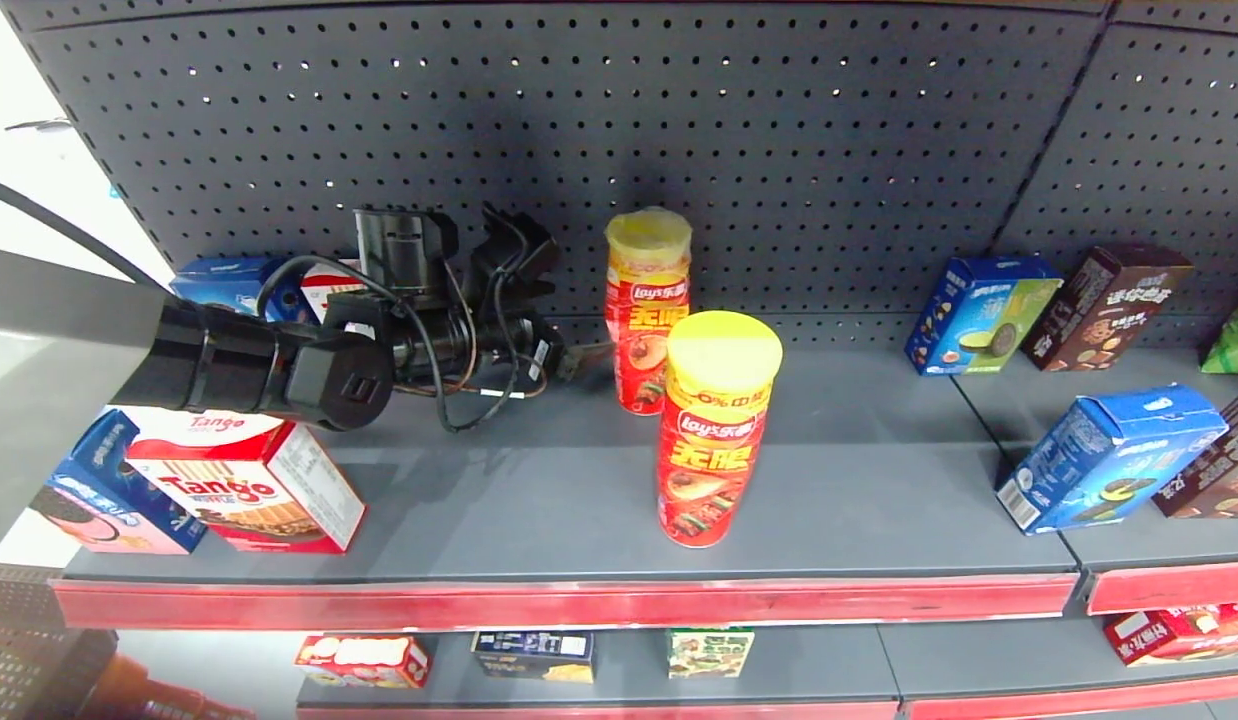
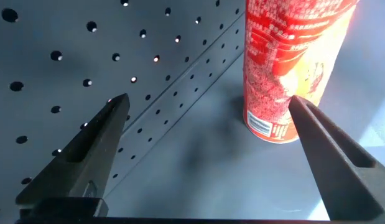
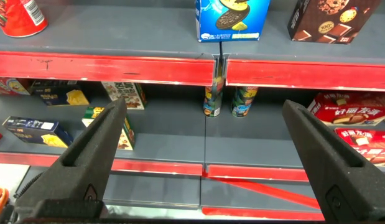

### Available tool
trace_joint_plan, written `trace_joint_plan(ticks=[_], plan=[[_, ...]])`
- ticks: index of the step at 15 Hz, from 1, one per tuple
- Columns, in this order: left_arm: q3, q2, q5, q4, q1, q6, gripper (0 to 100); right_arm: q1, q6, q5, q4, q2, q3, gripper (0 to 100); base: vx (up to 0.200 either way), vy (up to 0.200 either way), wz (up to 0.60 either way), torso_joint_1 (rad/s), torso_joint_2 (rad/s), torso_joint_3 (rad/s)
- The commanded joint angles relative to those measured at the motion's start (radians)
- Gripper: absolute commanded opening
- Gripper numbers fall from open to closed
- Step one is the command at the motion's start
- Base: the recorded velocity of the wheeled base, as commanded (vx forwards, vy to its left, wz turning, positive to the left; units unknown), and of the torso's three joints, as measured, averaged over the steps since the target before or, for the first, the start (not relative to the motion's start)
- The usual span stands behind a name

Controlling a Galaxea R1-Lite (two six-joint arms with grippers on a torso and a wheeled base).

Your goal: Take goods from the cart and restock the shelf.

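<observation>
Two red chip cans with yellow lids stand upright on the grey shelf (image 1: 539,500), and they're the story here. The far can (image 1: 647,310) sits back near the pegboard wall (image 1: 579,120). The near can (image 1: 717,430) stands just right of it, closer to the shelf's red front rail.

In from the left comes the left claw (image 2: 209,104), low over the shelf and pointed at the far can, jaws spread wide with nothing between them. That can stands just off one fingertip (image 2: 299,107), and whether they touch I can't tell.

The right claw (image 3: 204,106) is wide open too, gripping nothing, and faces the shelf fronts lower down, where small boxes line the lower shelves.

Moving outward, at the left near corner a red-and-white wafer box (image 1: 249,490) lies tilted beside a blue cookie box (image 1: 99,500). On the right, a blue-and-green box (image 1: 979,315) and a brown box (image 1: 1104,305) lean at the far side. Another blue box (image 1: 1109,460) lies nearer the front.
</observation>
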Motion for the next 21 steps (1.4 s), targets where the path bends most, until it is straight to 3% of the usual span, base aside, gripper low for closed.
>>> trace_joint_plan(ticks=[1,3,4,5,10,21], plan=[[0.003,0.001,0.003,-0.002,0.002,0.006,100,0.0,0.0,0.001,-0.001,0.001,0.0,100,0.0,0.0,0.0,0.0,0.0,0.0],[0.003,0.001,0.017,-0.002,0.008,0.039,100,0.0,0.0,0.001,-0.001,0.001,0.0,100,0.0,0.0,0.0,0.0,0.0,0.0],[0.003,0.004,0.032,-0.002,0.013,0.073,100,0.0,0.0,0.0,-0.001,0.001,0.0,100,0.0,0.0,0.0,0.0,0.0,0.0],[0.002,0.006,0.043,-0.002,0.013,0.082,100,0.0,0.0,0.001,-0.001,0.001,0.0,100,0.0,0.0,0.0,0.0,0.0,0.0],[-0.012,0.047,0.117,-0.011,0.002,0.087,100,0.0,0.0,0.0,-0.001,0.001,0.0,100,0.0,0.0,0.0,0.0,0.0,0.0],[-0.035,0.091,0.126,-0.037,-0.053,0.068,100,0.0,0.0,0.0,-0.001,0.001,0.0,100,0.0,0.0,0.0,0.0,0.0,0.0]])
